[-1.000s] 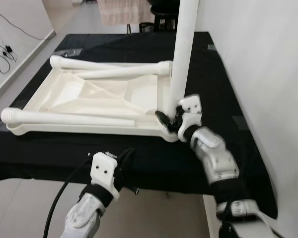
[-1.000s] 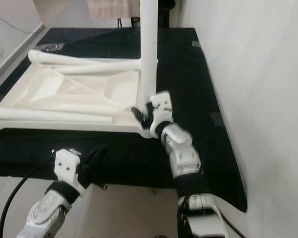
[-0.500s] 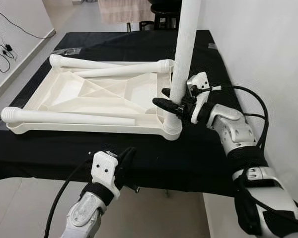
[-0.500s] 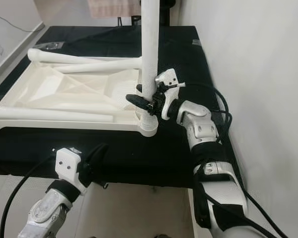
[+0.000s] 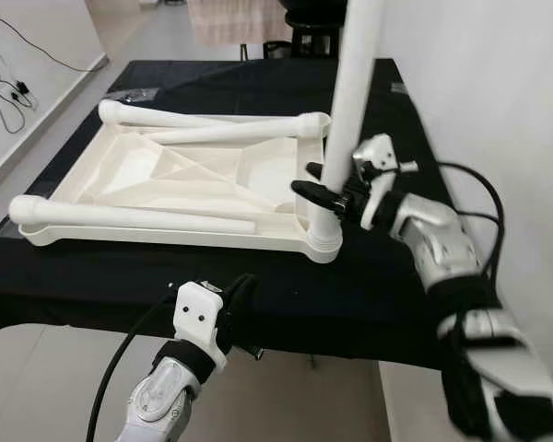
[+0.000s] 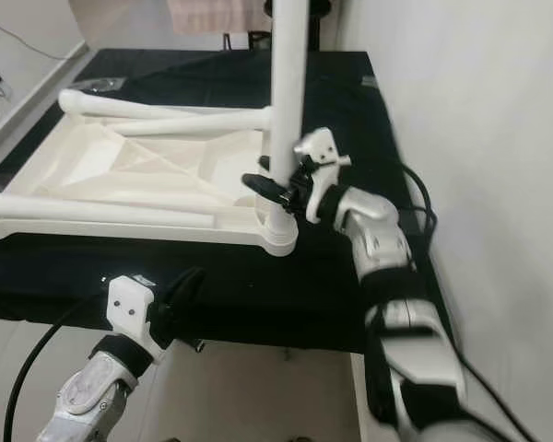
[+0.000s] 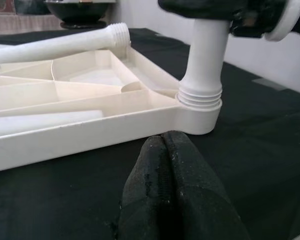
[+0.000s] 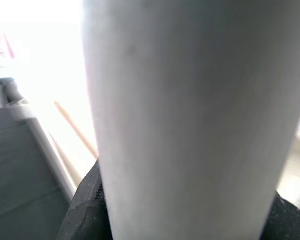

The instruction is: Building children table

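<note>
White plastic tabletop (image 5: 166, 180) lay upside down on the black mat (image 5: 378, 276), so its corner sockets faced up. My right gripper (image 5: 336, 195) was closed around the upright leg (image 5: 350, 110) at the 4 o'clock corner, to screw it in. My left gripper (image 5: 235, 299) waited at 6 o'clock, fingers together, empty.

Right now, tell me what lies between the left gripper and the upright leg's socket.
Bare black tablecloth only, in the left wrist view, between left gripper and socket.

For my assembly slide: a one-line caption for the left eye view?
Right gripper clasps the upright white leg at the upturned tabletop's corner socket.
</note>
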Controlling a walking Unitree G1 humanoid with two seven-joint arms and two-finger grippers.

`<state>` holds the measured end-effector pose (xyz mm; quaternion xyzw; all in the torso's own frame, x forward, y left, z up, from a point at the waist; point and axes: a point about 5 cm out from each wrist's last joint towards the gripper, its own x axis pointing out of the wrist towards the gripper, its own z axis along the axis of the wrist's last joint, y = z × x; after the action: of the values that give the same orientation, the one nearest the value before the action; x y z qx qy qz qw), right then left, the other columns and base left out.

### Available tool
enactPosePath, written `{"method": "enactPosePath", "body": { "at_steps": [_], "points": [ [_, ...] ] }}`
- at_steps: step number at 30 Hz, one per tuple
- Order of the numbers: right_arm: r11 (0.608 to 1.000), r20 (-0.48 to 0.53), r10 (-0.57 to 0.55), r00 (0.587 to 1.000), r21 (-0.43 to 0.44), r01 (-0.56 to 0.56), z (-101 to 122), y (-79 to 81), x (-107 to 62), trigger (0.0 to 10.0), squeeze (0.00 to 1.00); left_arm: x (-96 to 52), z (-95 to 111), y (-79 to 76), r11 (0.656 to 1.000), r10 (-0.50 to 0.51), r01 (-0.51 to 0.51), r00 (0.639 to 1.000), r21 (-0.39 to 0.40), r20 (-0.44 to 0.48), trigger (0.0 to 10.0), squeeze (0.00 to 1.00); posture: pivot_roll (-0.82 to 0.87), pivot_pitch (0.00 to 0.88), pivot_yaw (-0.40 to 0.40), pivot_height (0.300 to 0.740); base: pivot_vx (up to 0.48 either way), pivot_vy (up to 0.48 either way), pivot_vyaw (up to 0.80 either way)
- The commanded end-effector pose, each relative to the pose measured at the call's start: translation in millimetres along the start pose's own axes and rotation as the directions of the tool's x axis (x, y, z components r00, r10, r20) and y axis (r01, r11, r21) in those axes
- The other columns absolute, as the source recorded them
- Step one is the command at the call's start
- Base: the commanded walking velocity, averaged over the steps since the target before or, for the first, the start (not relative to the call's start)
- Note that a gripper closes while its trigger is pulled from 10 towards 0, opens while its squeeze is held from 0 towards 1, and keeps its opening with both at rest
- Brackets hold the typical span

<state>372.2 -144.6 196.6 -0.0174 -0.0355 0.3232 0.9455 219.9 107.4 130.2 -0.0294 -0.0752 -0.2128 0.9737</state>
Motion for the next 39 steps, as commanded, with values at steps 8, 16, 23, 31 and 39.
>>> {"method": "enactPosePath", "body": {
  "at_steps": [8, 16, 23, 31, 39],
  "points": [
    [0.941, -0.207, -0.324, 0.923, 0.028, 0.336, -68, 62.6, -13.4, 0.0, 0.0, -5.3, -4, 3.2, 1.0, 0.004, -0.004, 1.0, 0.004, -0.023, 10.0, 0.0, 0.09, 0.126, -0.001, 0.74, 0.0, 0.0, 0.0],
    [0.954, -0.16, -0.287, 0.945, 0.038, 0.296, -53, 60.0, 5.1, 10.0, 0.0, -5.3, -4, 4.4, 1.0, 0.011, -0.011, 1.0, 0.011, -0.024, 10.0, 0.0, 0.11, 0.125, -0.003, 0.74, 0.0, 0.0, 0.0],
    [0.993, 0.041, -0.063, 0.997, 0.108, 0.058, -2, 59.6, 19.4, 10.0, 0.83, -3.4, -4, 4.2, 1.0, 0.006, -0.006, 1.0, 0.005, -0.023, 10.0, 0.0, 0.1, 0.12, 0.005, 0.74, 0.0, 0.0, 0.0],
    [0.97, 0.06, 0.242, 0.968, 0.006, -0.243, 24, 50.2, 28.8, 10.0, 0.0, -2.1, -4, 3.7, 1.0, 0.007, -0.007, 1.0, 0.004, -0.02, 10.0, 0.0, 0.1, 0.117, 0.001, 0.74, 0.0, 0.0, 0.0],
    [0.872, -0.015, 0.49, 0.872, 0.019, -0.489, 23, 37.9, 28.1, 0.0, 0.0, -1.7, -4, 2.5, 1.0, 0.01, -0.01, 1.0, 0.006, -0.017, 10.0, 0.0, 0.12, 0.116, -0.008, 0.74, 0.0, 0.0, 0.0]
  ]
}}
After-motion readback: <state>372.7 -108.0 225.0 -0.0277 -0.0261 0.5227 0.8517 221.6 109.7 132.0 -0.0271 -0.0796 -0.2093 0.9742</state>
